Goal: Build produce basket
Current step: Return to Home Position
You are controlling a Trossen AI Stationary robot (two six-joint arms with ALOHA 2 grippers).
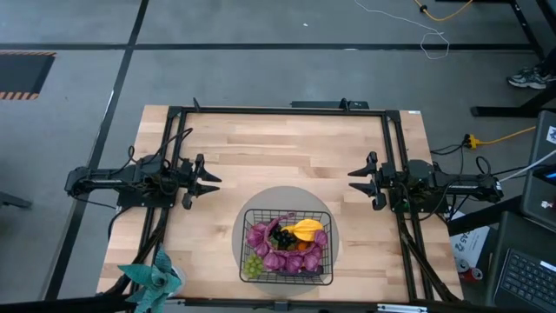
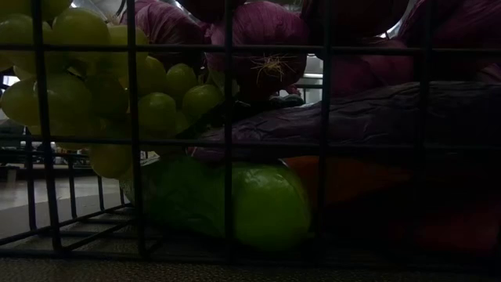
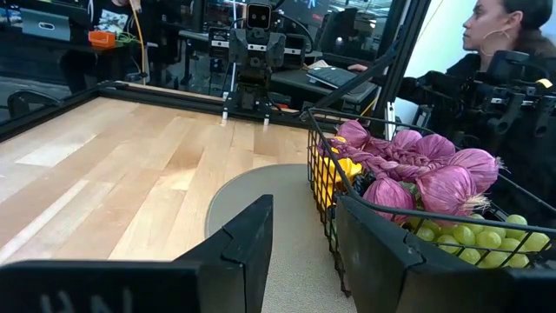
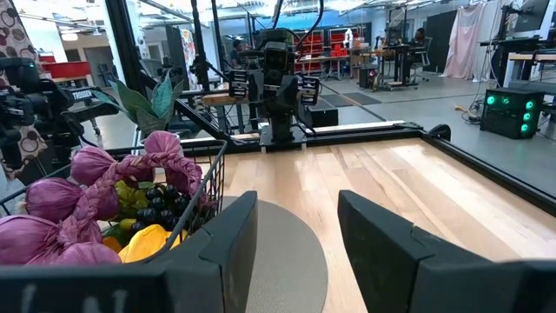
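Pale wooden bench point(image 1: 261, 148), railed in black, on a lab's grey floor: the black wire basket point(image 1: 287, 210) stands on a round grey mat point(image 1: 287, 193), midway between the two arms and close to the bench edge where a teal plant point(image 1: 152, 276) marks the left-side corner.

The basket is heaped with produce point(image 1: 287, 243). A purple garlic braid point(image 1: 261, 236) fills the side towards the left arm. Dark grapes point(image 1: 282, 236) sit in the middle, with a yellow piece point(image 1: 306, 229) towards the right arm. Green grapes point(image 1: 253, 267) are tucked into the corner nearest the plant. Seen level through the mesh, the green grapes rest above a glossy green piece point(image 2: 258, 204) on the basket floor, with purple bulbs over them.

The left hand point(image 1: 207, 183) hangs at the bench's left side, well apart from the basket, fingers partly open with nothing between them. The right hand point(image 1: 358, 183) mirrors it on the right side, equally open and empty. A person point(image 3: 495, 35) sits beyond the bench at a desk.

Loading appears complete: no loose produce shows on the bench from overhead. Judging by the arms' symmetrical stance at either side, all that is left seems to be parking them, and that looks near done.
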